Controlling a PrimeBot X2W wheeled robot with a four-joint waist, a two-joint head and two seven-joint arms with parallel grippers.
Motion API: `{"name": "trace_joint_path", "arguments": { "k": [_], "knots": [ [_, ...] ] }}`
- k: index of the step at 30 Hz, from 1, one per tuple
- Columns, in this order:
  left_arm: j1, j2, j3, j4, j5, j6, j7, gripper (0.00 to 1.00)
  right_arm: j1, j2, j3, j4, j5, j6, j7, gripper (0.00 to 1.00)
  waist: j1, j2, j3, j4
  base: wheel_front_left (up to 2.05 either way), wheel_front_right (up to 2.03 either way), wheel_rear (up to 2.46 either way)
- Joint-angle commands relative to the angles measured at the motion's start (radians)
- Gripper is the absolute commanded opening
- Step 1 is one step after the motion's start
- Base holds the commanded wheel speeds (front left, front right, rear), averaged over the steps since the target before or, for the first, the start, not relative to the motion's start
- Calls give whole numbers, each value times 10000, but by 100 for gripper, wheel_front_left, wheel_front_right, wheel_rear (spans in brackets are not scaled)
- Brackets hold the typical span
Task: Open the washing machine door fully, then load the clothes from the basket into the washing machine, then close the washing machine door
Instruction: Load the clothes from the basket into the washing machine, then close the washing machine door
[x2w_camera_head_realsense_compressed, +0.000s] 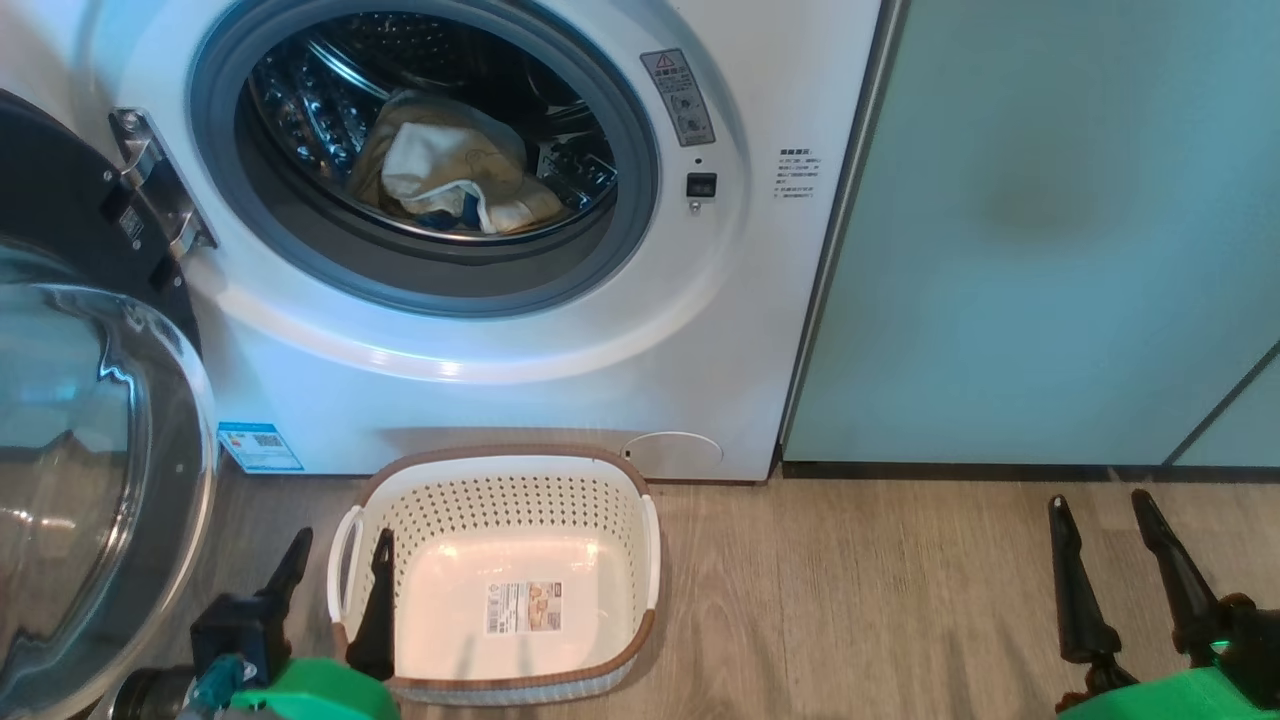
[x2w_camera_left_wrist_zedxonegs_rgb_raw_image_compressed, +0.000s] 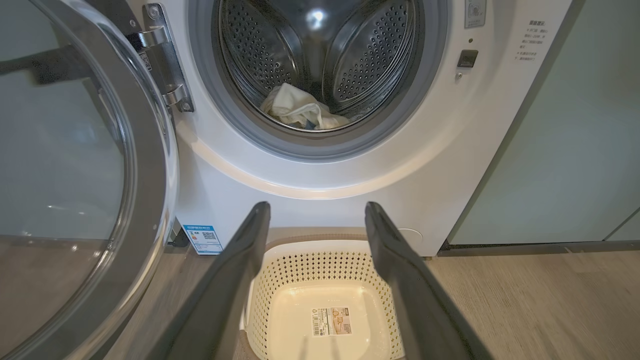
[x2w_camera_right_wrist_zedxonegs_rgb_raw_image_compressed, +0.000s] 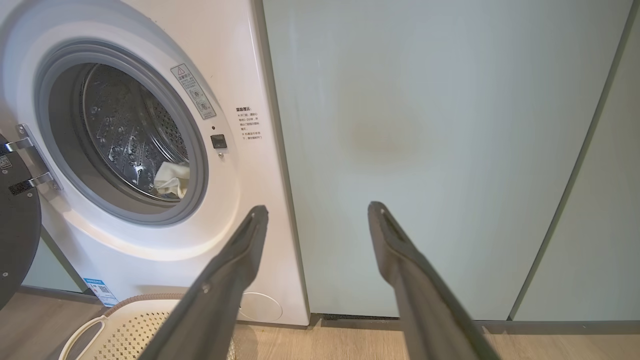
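Head view — left gripper (x2w_camera_head_realsense_compressed: 342, 540): fingers spread wide, holding nothing, above the basket's (x2w_camera_head_realsense_compressed: 500, 462) near-left corner. Right gripper (x2w_camera_head_realsense_compressed: 1098, 500): spread wide, holding nothing, over floor (x2w_camera_head_realsense_compressed: 850, 600) well right of the basket. Basket: upright, open side up, handles left and right, just before the washer (x2w_camera_head_realsense_compressed: 500, 390). Door (x2w_camera_head_realsense_compressed: 90, 450): swung out left.

Left wrist view — fingers point over the basket at the drum mouth; clothes (x2w_camera_left_wrist_zedxonegs_rgb_raw_image_compressed: 300, 110) lie heaped on the drum's bottom.

Right wrist view — fingers point at the cabinet (x2w_camera_right_wrist_zedxonegs_rgb_raw_image_compressed: 425, 150).
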Motion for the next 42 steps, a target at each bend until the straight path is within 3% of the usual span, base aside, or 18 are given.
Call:
{"name": "trace_joint_path", "arguments": {
  "k": [1,22,42],
  "knots": [
    [-427,251,487,-291,-16,487,-52,100,-250,-121,189,-281,-76,-29,-53,100,0,0,11,-7,0,0,0],
    [-590,390,456,-305,70,558,-22,100,-302,-121,116,-301,-58,-29,-53,100,0,0,170,-50,-11,11,0],
    [-783,484,428,-334,82,358,-61,100,-376,-121,40,-293,-33,-29,-53,100,0,0,316,-14,-160,153,6]
  ]
}}
